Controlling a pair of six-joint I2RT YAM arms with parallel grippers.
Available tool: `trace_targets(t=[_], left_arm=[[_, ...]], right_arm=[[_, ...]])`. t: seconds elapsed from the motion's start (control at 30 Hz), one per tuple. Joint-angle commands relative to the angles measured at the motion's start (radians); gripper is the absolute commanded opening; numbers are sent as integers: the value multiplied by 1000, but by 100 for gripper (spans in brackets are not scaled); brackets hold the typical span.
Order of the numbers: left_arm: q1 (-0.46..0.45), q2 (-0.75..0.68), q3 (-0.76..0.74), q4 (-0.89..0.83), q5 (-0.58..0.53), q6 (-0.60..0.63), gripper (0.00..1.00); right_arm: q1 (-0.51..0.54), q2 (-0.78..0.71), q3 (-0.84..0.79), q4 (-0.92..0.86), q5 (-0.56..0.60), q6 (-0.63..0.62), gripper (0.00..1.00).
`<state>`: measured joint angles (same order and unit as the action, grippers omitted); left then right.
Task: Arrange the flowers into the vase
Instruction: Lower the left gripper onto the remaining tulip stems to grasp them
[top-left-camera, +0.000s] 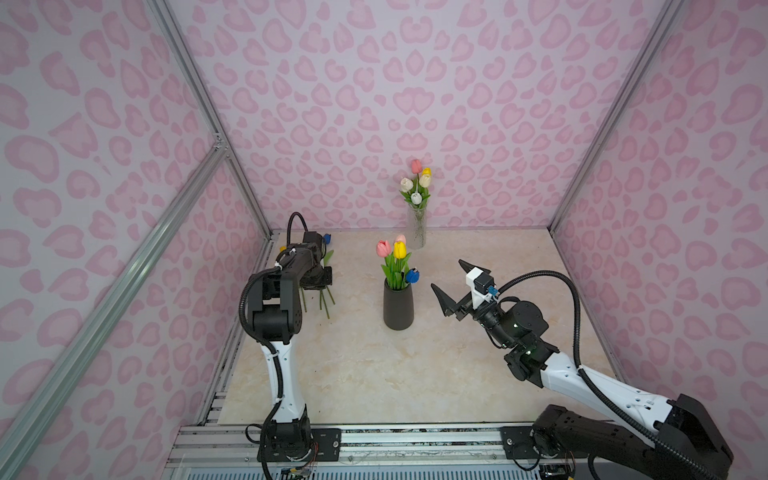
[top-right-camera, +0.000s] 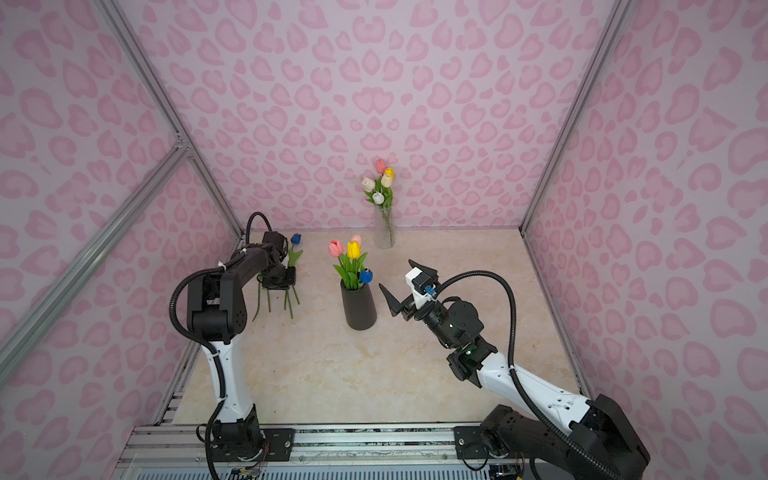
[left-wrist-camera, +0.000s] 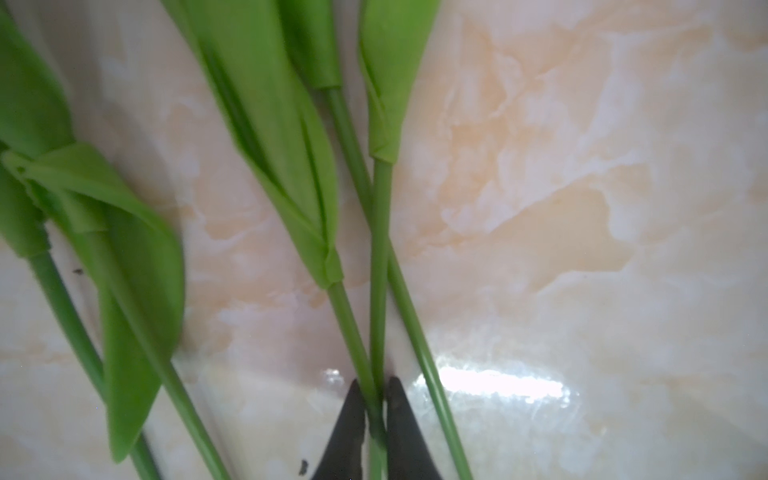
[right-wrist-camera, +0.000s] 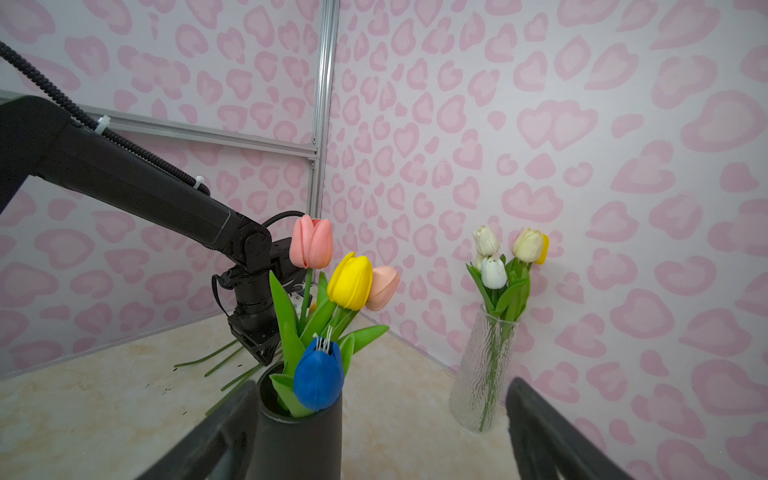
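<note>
Green flower stems (left-wrist-camera: 379, 249) lie crossed on the tabletop (top-left-camera: 374, 374), left of the dark vase (top-left-camera: 398, 309). They look light, springy and slick. The left pincer (left-wrist-camera: 375, 415) is pinched on their bare lower part, a sensible hold. The right pincer (top-left-camera: 445, 273) stands wide, empty.

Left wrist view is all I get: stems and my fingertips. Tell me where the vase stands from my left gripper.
Observer: The dark vase stands upright to the right of the left gripper in both top views, clear of it.
Operator: Name the head colours on the tulip stems I'm over.
Observer: Above the tulip stems, a blue head shows past the arm in a top view; the arm hides most of the rest.
Operator: Report the right gripper.
Observer: The right gripper is open and empty, just right of that vase and pointing towards it.
</note>
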<state>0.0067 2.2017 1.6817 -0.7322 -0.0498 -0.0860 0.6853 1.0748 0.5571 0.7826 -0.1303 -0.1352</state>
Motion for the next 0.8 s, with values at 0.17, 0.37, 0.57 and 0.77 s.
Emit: trace_targets(t=[0.17, 0.37, 0.57, 0.77], left_arm=[[0, -75, -14, -36, -27, -9, 10], [-7, -152, -13, -49, -11, -9, 16], [-7, -154, -10, -48, 6, -8, 12], [-6, -106, -11, -29, 32, -8, 23]], right_arm=[[2, 2, 1, 3, 0, -2, 92], [3, 4, 0, 9, 4, 0, 92], [2, 5, 0, 12, 6, -5, 92], [2, -3, -2, 3, 12, -11, 92]])
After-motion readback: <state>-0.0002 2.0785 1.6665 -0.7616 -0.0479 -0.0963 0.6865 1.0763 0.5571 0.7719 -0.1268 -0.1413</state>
